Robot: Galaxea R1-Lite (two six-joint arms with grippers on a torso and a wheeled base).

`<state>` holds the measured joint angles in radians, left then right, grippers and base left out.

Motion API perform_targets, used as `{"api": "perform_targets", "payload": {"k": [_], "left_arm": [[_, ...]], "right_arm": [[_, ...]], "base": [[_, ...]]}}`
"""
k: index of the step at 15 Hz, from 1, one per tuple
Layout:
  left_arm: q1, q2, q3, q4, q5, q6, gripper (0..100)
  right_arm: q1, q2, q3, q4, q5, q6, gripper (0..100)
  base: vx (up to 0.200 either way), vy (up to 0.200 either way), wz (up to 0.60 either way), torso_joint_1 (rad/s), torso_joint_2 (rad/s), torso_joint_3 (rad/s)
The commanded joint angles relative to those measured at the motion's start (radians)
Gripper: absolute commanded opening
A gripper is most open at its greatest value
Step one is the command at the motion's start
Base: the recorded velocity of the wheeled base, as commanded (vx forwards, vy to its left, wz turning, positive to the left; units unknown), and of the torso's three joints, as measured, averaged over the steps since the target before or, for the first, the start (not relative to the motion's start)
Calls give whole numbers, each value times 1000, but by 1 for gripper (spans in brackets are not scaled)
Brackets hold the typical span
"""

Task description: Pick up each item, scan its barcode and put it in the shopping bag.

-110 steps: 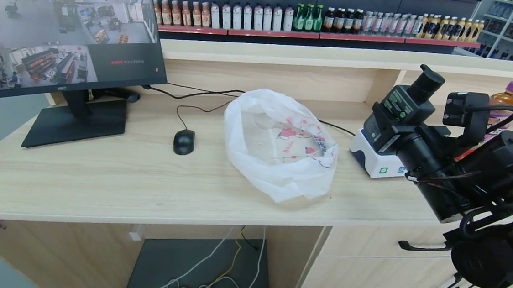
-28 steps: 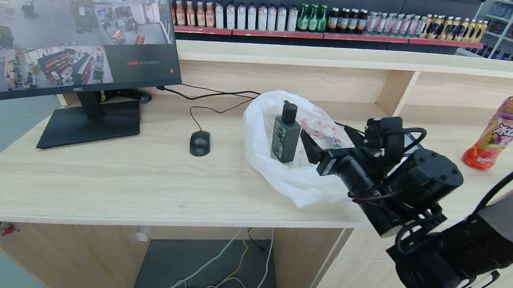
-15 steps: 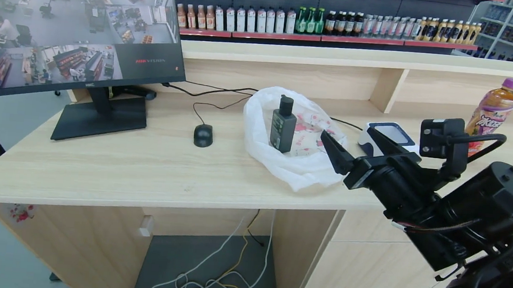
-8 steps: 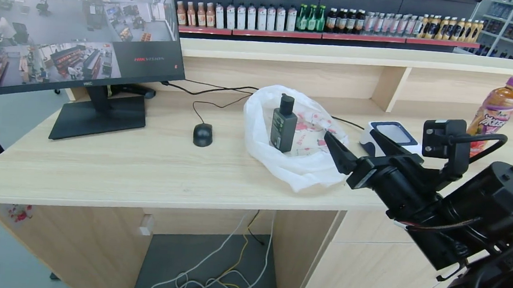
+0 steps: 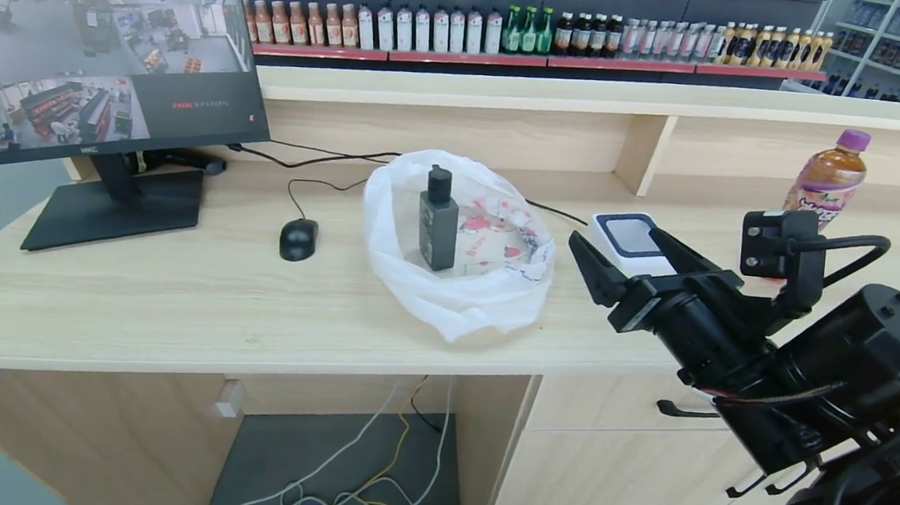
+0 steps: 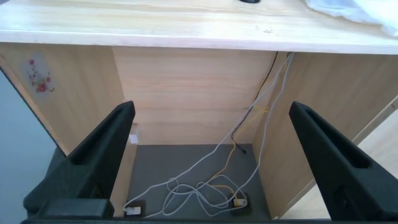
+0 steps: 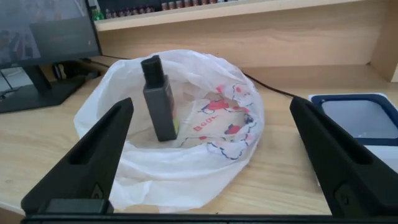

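White plastic shopping bag (image 5: 461, 310) sits abt mid-bench, mouth open, w/ a dark bottle (image 5: 438, 219) standing upright inside, towards the bag's left side. Scanner (image 5: 629, 238) is just beside the bag on its right, window facing up. Orange drink bottle (image 5: 825, 176) stands upright well apart from all that, near the bench's right end, towards the back edge.

Right gripper (image 5: 612, 233) hovers over the front edge of the bench (image 5: 173, 303), right of the bag and in front of the scanner. Jaws spread wide, nothing between them, not touching anything afaict. Its wrist view looks between the fingers at the bag + bottle.

Left gripper (image 6: 212, 106) is down low, just above the level of the bench top, pointed at the opening underneath w/ loose cables (image 6: 205, 180) on the floor. Also spread wide, empty, touching nothing.

Mouse (image 5: 298, 239) is left of the bag, monitor (image 5: 97, 40) at the back left corner.
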<state>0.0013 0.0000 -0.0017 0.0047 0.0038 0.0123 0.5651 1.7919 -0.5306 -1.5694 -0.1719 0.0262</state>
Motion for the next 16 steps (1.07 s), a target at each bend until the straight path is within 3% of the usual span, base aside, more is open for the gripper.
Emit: {"api": "perform_targets", "payload": {"k": [1,16], "left_arm": [[0,0,0,0,1,0,100],[0,0,0,-3,2,-23,100]], "right_arm": [[1,3,0,-1,0,0,100],[4,-19,27,-1,-1,0,100]], "base": [[0,-200,0,7,7,2],[0,-200,0,3,3,3]]}}
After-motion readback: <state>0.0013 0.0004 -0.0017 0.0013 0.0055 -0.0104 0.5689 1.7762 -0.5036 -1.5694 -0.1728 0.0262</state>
